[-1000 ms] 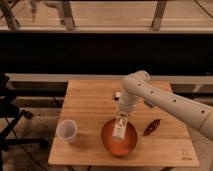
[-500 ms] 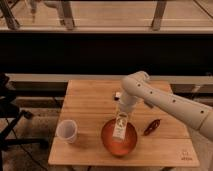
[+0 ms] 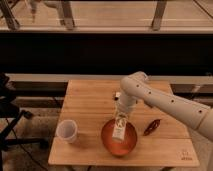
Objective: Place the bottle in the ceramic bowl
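Note:
The orange-red ceramic bowl (image 3: 119,141) sits on the wooden table (image 3: 90,102) near its front edge, about midway along it. The bottle (image 3: 120,126), clear with a white label and a dark round mark, stands tilted inside the bowl, its base over the bowl's middle. My gripper (image 3: 122,111) comes down from the white arm at the right and is at the bottle's top, just above the bowl's far rim. The bottle looks held at its neck.
A white translucent cup (image 3: 67,131) stands at the table's front left. A dark red chili-like object (image 3: 152,126) lies to the right of the bowl. A dark chair or stand (image 3: 10,107) is left of the table. A railing runs behind.

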`<action>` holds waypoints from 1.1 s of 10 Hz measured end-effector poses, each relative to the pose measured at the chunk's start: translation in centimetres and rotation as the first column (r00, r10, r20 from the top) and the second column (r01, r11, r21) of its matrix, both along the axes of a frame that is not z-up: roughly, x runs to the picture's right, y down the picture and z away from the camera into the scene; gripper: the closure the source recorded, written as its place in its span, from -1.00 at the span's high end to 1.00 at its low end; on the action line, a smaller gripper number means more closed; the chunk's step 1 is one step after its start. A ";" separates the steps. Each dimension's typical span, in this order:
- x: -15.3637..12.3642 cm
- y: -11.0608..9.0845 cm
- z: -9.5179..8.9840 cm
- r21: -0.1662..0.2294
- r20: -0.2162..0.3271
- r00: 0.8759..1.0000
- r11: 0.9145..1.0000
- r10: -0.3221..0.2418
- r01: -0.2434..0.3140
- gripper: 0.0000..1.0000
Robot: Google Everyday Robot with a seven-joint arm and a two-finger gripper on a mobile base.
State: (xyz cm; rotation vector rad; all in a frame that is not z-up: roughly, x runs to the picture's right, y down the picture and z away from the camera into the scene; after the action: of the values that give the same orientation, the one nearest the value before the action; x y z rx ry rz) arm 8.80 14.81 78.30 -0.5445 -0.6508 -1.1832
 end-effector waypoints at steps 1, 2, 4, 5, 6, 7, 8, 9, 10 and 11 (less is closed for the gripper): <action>0.0 -0.1 0.0 0.001 0.003 1.000 1.000 -0.002 0.002 -0.45; 0.0 -0.2 0.0 0.004 0.007 1.000 1.000 -0.004 0.004 -0.19; 0.0 -0.2 0.0 0.002 0.008 1.000 1.000 -0.008 0.008 0.09; -0.1 -0.2 0.0 0.001 0.010 1.000 1.000 -0.013 0.013 0.15; -0.1 -0.2 0.0 0.003 0.014 1.000 1.000 -0.017 0.017 0.15; 0.0 -0.1 0.1 0.004 0.022 0.999 1.000 -0.026 0.026 0.11; 0.1 -0.2 0.0 0.004 0.023 0.999 1.000 -0.026 0.026 -0.07; 0.1 -0.2 0.0 0.004 0.023 0.999 1.000 -0.027 0.027 -0.16; 0.0 -0.3 0.0 0.005 0.024 0.999 1.000 -0.029 0.029 -0.20; -0.1 -0.3 -0.1 0.005 0.025 0.999 1.000 -0.031 0.030 -0.30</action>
State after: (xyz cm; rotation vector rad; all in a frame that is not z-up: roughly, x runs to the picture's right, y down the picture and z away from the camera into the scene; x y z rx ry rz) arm 8.75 14.53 78.24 -0.5384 -0.6626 -1.2214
